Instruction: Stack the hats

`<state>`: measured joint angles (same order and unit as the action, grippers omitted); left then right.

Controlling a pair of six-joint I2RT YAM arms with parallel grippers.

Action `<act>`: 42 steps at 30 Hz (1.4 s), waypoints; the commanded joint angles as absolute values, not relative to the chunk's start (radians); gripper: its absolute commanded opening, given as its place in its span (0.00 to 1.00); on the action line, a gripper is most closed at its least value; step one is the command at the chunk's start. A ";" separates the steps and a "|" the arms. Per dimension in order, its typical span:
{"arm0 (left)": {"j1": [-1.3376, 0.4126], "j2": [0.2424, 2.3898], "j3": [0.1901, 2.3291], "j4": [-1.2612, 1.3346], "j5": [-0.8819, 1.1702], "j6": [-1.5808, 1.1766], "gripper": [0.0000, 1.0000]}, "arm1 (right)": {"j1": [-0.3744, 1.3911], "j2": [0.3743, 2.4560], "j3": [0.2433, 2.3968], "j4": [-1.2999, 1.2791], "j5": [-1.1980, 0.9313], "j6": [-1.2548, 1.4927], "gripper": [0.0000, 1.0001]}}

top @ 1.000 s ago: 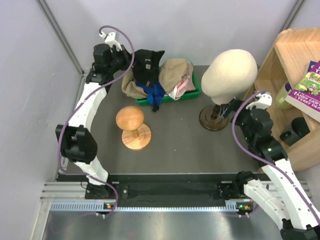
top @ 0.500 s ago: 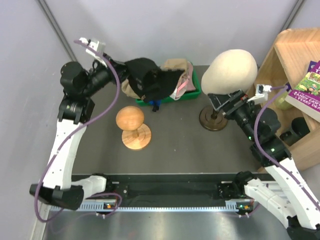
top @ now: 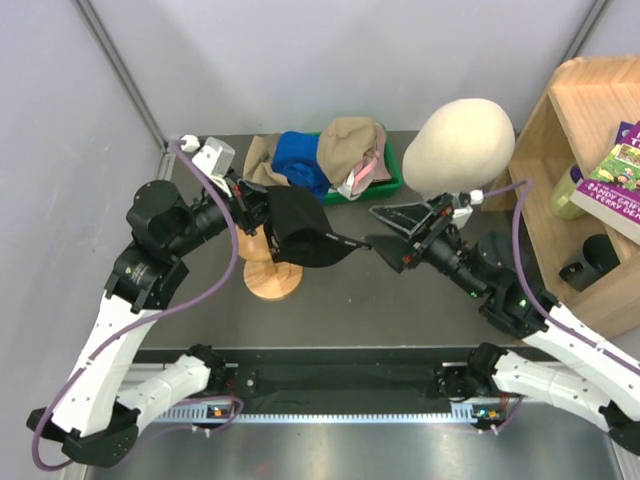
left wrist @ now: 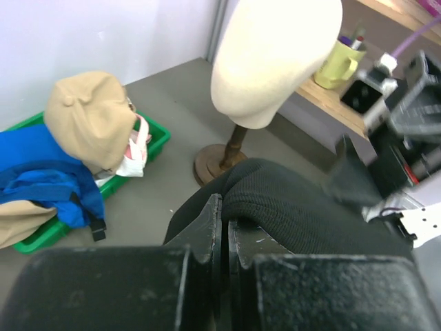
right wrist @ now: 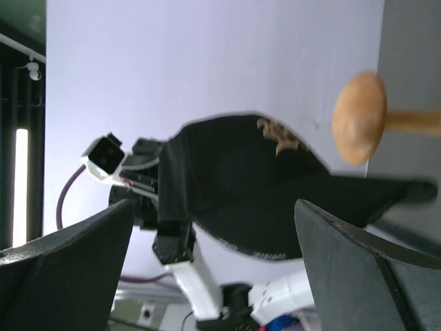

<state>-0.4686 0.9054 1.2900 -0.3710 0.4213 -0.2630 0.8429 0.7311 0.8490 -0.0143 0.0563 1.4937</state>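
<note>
My left gripper [top: 263,214] is shut on the rear edge of a black cap [top: 302,237] and holds it over the wooden knob stand [top: 272,277]. The cap's brim points right. In the left wrist view the jaws [left wrist: 226,215] pinch the black cap [left wrist: 303,214]. My right gripper [top: 383,232] is open, just right of the brim tip. In the right wrist view the black cap [right wrist: 255,186] fills the space ahead of the open fingers [right wrist: 372,269]. A blue cap [top: 300,160], a tan cap [top: 352,138], a khaki cap [top: 260,156] and a pink-trimmed one [top: 362,176] lie piled in the green tray [top: 392,178].
The cream mannequin head [top: 462,142] stands on its wooden base at the right rear, close behind my right arm. A wooden shelf [top: 590,180] with books and a mug fills the right edge. Grey walls close off the back and the left.
My left arm has swung the black cap from above the tray forward to over the knob stand. My right arm has moved left from the mannequin base toward the cap's brim.
</note>
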 commanded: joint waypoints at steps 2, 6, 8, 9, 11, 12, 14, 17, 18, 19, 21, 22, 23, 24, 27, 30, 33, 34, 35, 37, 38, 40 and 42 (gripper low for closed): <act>-0.476 0.907 1.316 -0.357 0.367 -0.239 0.00 | 0.998 0.701 0.856 -0.132 0.201 1.669 1.00; -0.477 0.926 1.319 -0.356 0.365 -0.226 0.00 | 1.035 0.693 0.808 -0.112 0.230 1.744 1.00; -0.477 0.928 1.318 -0.351 0.364 -0.219 0.00 | 1.042 0.703 0.805 -0.112 0.229 1.753 1.00; -0.477 0.933 1.319 -0.348 0.365 -0.216 0.00 | 1.042 0.713 0.805 -0.109 0.229 1.756 1.00; -0.477 0.940 1.324 -0.344 0.371 -0.209 0.00 | 1.042 0.730 0.801 -0.097 0.229 1.758 1.00; -0.477 0.951 1.330 -0.344 0.374 -0.206 0.00 | 1.042 0.733 0.799 -0.091 0.229 1.769 1.00; -0.477 0.968 1.344 -0.348 0.379 -0.193 0.00 | 1.042 0.741 0.793 -0.090 0.227 1.781 1.00; -0.477 0.982 1.364 -0.360 0.387 -0.180 0.00 | 1.042 0.729 0.793 -0.136 0.248 1.798 1.00; -0.477 0.983 1.367 -0.364 0.385 -0.170 0.00 | 1.042 0.721 0.792 -0.162 0.265 1.808 1.00; -0.477 0.986 1.371 -0.368 0.385 -0.166 0.00 | 1.042 0.712 0.785 -0.173 0.274 1.815 1.00; -0.477 0.989 1.376 -0.377 0.390 -0.158 0.00 | 1.042 0.678 0.755 -0.179 0.297 1.838 1.00; -0.477 0.991 1.374 -0.377 0.394 -0.158 0.00 | 1.042 0.669 0.744 -0.176 0.307 1.847 1.00; -0.477 0.992 1.370 -0.376 0.405 -0.160 0.00 | 1.042 0.655 0.726 -0.173 0.313 1.858 1.00; -0.477 0.992 1.368 -0.373 0.411 -0.164 0.00 | 1.042 0.652 0.720 -0.167 0.319 1.868 1.00; -0.477 0.999 1.358 -0.361 0.428 -0.167 0.00 | 1.042 0.652 0.722 -0.190 0.310 1.878 1.00; -0.477 1.011 1.355 -0.356 0.463 -0.175 0.00 | 1.042 0.644 0.724 -0.236 0.311 1.879 1.00; -0.477 1.011 1.355 -0.354 0.482 -0.172 0.00 | 1.042 0.621 0.689 -0.204 0.342 1.910 1.00; -0.477 1.011 1.355 -0.360 0.482 -0.169 0.00 | 1.043 0.618 0.684 -0.195 0.351 1.916 1.00; -0.477 1.009 1.355 -0.365 0.482 -0.166 0.00 | 1.042 0.618 0.686 -0.193 0.357 1.919 1.00; -0.476 1.006 1.356 -0.373 0.485 -0.161 0.00 | 1.042 0.621 0.690 -0.195 0.377 1.921 1.00; -0.476 1.005 1.353 -0.371 0.489 -0.163 0.00 | 1.042 0.632 0.692 -0.192 0.380 1.925 1.00; -0.476 1.003 1.347 -0.365 0.508 -0.170 0.00 | 1.042 0.649 0.687 -0.158 0.374 1.937 0.99; -0.477 1.002 1.338 -0.350 0.520 -0.181 0.00 | 1.042 0.681 0.675 -0.099 0.354 1.947 0.99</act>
<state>-0.4732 1.0191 1.3262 -0.4198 0.4706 -0.1726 1.0260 0.6449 0.6807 -0.2039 0.3443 1.9156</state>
